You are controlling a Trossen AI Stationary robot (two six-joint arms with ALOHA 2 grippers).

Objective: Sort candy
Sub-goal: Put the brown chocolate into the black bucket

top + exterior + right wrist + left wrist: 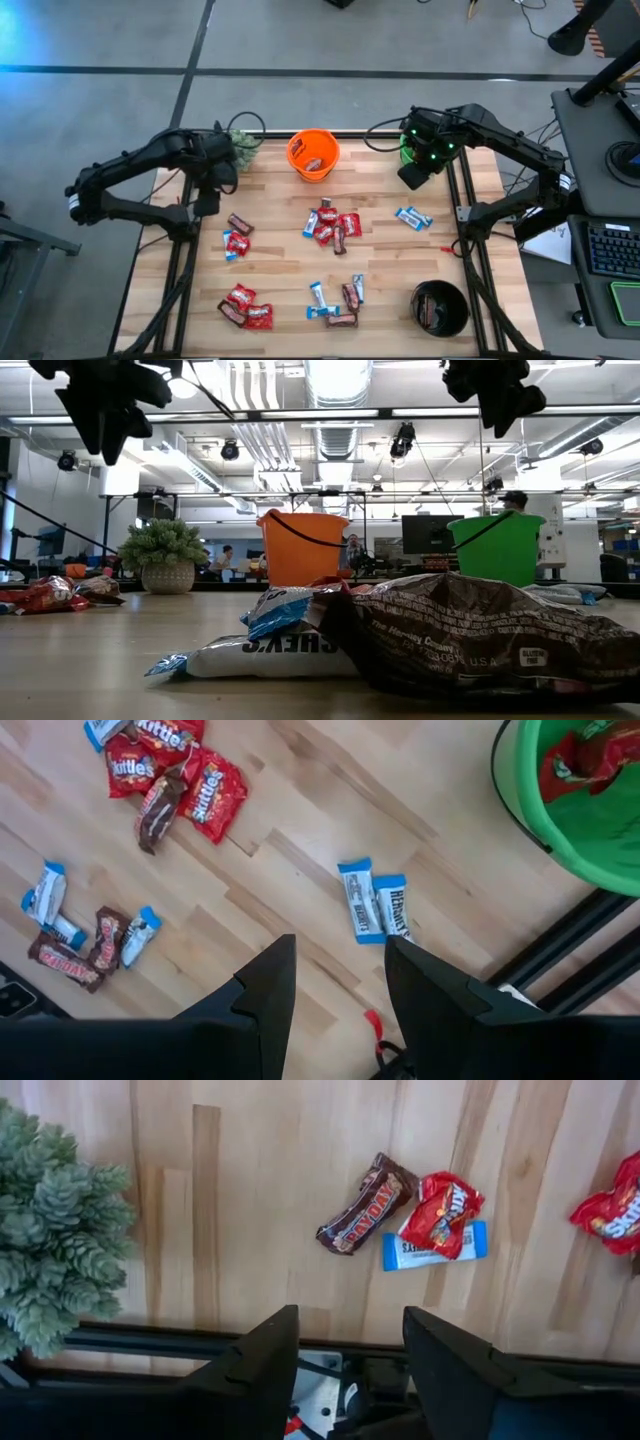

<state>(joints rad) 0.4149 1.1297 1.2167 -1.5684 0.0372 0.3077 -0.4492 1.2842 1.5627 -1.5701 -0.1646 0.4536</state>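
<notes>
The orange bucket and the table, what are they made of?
The orange bucket looks like smooth moulded plastic: even bright colour, thin rim, slight sheen, with a thin dark handle. The wooden table seems to be pale butcher-block wood, since long joined planks with grain show; its finish looks matte.

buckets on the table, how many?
3. Orange bucket at the far edge, middle; green bucket at the far right corner, mostly hidden under the right arm; black bucket at the near right corner.
</notes>
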